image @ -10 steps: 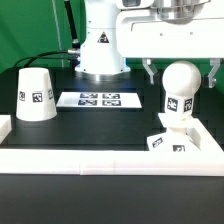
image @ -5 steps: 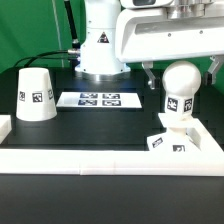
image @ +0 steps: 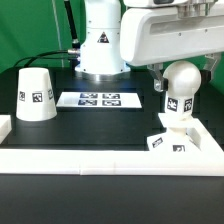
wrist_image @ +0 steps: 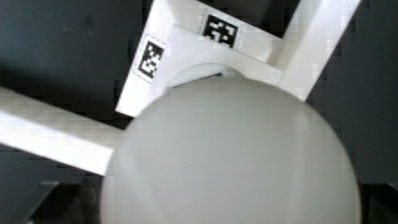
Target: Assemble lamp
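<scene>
The ball-shaped bulb (image: 181,88) stands upright on its neck in the small blocky base (image: 168,142) at the exterior view's right. My gripper (image: 185,75) hangs over it, open, with one finger on each side of the ball and a small gap to each. In the wrist view the bulb (wrist_image: 222,150) fills most of the picture, and the tagged base (wrist_image: 178,50) shows beyond it. The cone-shaped shade (image: 35,95) stands alone on the black table at the exterior view's left.
The marker board (image: 98,99) lies flat in the middle, in front of the arm's white pedestal (image: 100,50). A long white border rail (image: 100,162) runs along the front, with short white walls at both ends.
My gripper has turned in place, and its fingers still flank the bulb's ball. The bulb, base and shade have not moved.
</scene>
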Motion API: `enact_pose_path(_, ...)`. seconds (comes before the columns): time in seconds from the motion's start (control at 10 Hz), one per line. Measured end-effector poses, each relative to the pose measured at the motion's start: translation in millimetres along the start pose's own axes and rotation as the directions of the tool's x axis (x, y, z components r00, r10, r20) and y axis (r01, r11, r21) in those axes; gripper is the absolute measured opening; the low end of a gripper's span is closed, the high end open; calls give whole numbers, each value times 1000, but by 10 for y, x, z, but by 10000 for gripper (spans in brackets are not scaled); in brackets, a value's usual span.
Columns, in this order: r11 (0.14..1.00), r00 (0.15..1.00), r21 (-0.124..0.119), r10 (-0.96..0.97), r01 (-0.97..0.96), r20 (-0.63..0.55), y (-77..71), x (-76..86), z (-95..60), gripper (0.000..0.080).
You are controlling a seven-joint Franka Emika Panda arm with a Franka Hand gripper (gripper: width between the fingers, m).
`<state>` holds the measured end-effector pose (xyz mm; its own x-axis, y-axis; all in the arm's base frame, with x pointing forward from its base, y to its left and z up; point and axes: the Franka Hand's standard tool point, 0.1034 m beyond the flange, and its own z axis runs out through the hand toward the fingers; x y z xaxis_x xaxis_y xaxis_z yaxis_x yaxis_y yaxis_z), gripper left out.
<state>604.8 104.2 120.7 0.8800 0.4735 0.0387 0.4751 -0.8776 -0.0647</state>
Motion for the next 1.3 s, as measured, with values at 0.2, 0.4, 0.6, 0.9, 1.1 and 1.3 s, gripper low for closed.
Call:
enact_pose_path(0.2,986,986,-10,-164,164,6,6,0,-2,699)
enact_pose_path(0.4,964,964,-16,-265,265,11,16,-3,-3,699)
enact_pose_path(0.6,920,920,-22,-391,392,21,29,-8,-3,699)
enact_pose_path(0.9,841,841,-24,-540,541,34,59,-26,7,699)
enact_pose_path(1.1,847,847,-22,-530,531,35,62,-32,18,651)
enact_pose_path(1.3,847,847,-22,-530,531,35,67,-34,18,576)
